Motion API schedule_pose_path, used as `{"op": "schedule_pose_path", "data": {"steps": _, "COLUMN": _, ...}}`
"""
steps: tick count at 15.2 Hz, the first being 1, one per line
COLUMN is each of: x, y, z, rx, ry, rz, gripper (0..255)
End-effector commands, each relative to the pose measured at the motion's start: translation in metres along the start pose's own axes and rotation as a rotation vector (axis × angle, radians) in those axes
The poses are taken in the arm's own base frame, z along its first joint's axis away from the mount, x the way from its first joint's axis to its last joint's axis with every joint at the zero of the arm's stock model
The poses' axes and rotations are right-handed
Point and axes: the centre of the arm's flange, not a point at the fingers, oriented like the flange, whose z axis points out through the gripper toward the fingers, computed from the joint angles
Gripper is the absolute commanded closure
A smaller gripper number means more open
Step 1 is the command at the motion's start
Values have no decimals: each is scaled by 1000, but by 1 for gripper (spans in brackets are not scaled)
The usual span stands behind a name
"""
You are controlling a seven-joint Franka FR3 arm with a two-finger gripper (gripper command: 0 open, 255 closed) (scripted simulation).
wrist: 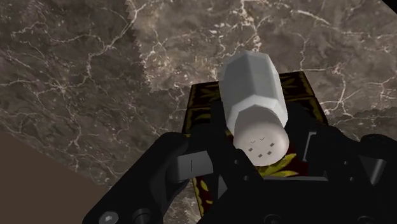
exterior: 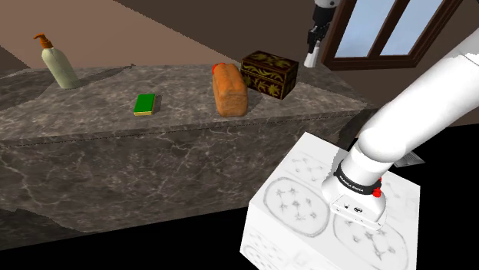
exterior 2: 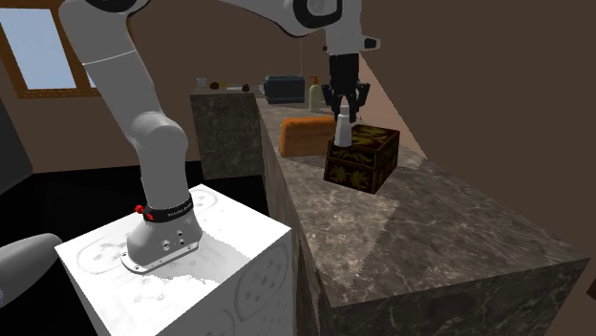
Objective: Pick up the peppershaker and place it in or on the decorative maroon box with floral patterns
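Observation:
A white peppershaker (exterior: pixel 309 58) (exterior 2: pixel 342 128) (wrist: pixel 255 105) with a holed cap hangs in the air, and my black gripper (exterior: pixel 311 46) (exterior 2: pixel 344 110) (wrist: pixel 261 156) is shut on its upper part. Below it stands the dark maroon box with golden floral patterns (exterior: pixel 269 74) (exterior 2: pixel 363 157) (wrist: pixel 202 108), near the far end of the marble counter (exterior: pixel 115 126). In the wrist view the shaker's base points down over the box lid. In the second exterior view the shaker sits just over the box's top.
An orange-brown bread loaf (exterior: pixel 229 90) (exterior 2: pixel 304 136) stands close beside the box. Farther along the counter lie a green block (exterior: pixel 145 104) and a pump bottle (exterior: pixel 57 63). A window (exterior: pixel 391 31) is behind the gripper. My white stand (exterior: pixel 307 207) is below the counter's edge.

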Motion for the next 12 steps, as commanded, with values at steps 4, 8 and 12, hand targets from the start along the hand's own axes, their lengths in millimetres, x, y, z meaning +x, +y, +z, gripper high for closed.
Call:
{"op": "schedule_pose_path", "data": {"steps": 4, "x": 0, "y": 3, "z": -26, "rx": 0, "ry": 0, "rz": 0, "gripper": 255}}
{"op": "schedule_pose_path", "data": {"steps": 8, "x": 1, "y": 5, "z": -47, "rx": 0, "ry": 0, "rz": 0, "gripper": 255}}
{"op": "schedule_pose_path", "data": {"steps": 12, "x": 27, "y": 2, "z": -56, "rx": 0, "ry": 0, "rz": 0, "gripper": 255}}
